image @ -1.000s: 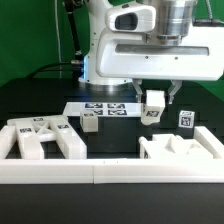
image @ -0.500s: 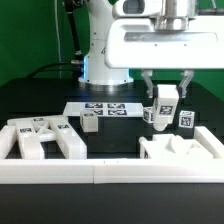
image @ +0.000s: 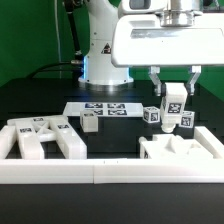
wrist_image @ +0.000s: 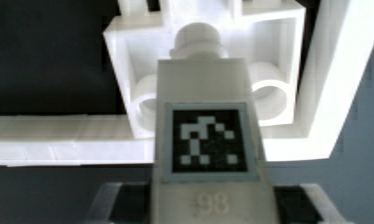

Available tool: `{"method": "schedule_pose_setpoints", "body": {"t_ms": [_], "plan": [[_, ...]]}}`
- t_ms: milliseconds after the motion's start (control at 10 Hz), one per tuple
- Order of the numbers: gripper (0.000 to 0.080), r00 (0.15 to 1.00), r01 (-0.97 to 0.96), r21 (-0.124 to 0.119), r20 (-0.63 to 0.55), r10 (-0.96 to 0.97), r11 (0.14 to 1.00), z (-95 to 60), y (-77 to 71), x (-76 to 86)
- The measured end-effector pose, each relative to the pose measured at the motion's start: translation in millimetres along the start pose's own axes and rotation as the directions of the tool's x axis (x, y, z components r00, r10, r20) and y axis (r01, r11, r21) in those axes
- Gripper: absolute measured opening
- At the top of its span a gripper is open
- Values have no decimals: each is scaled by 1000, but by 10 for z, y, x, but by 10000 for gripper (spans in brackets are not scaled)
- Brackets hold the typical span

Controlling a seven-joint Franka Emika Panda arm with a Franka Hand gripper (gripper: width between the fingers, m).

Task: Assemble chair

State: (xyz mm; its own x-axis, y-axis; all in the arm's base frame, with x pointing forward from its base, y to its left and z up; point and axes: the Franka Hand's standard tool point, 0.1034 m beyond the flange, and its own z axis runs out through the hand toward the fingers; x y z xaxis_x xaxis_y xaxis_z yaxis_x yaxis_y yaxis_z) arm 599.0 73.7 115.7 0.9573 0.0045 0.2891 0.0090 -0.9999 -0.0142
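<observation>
My gripper (image: 174, 92) is shut on a white square post (image: 175, 106) with a black-and-white tag and holds it upright in the air. It hangs above and just behind a white notched chair slab part (image: 180, 150) at the exterior view's right. In the wrist view the post (wrist_image: 210, 120) fills the middle, clamped between my fingers (wrist_image: 127, 203), with its rounded peg end pointing at the white slab part (wrist_image: 148, 45) below. Two small tagged pieces (image: 153, 116) (image: 186, 120) stand on the table beside the held post.
Large white tagged chair parts (image: 45, 135) lie at the exterior view's left, with a small tagged post (image: 90, 122) next to them. The marker board (image: 105, 107) lies at the back middle. A long white border rail (image: 110, 173) runs along the front.
My gripper has moved toward the exterior view's right with the post in it, from beside the small tagged piece to over the notched slab part.
</observation>
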Motion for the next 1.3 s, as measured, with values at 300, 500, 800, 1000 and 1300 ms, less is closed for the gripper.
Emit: {"method": "schedule_pose_setpoints", "body": {"t_ms": [300,500,800,1000,1300], "plan": [[291,1000,17,11,-14,-16,1000,-30,-139,85],[291,999,16,17,-43,-15,1000,-13,-225,145],[291,981,28,29,-192,-22,999,-5,-278,186],[291,972,51,35,-230,-42,998,42,-386,167],[291,970,94,22,-228,-87,995,111,-380,178]]}}
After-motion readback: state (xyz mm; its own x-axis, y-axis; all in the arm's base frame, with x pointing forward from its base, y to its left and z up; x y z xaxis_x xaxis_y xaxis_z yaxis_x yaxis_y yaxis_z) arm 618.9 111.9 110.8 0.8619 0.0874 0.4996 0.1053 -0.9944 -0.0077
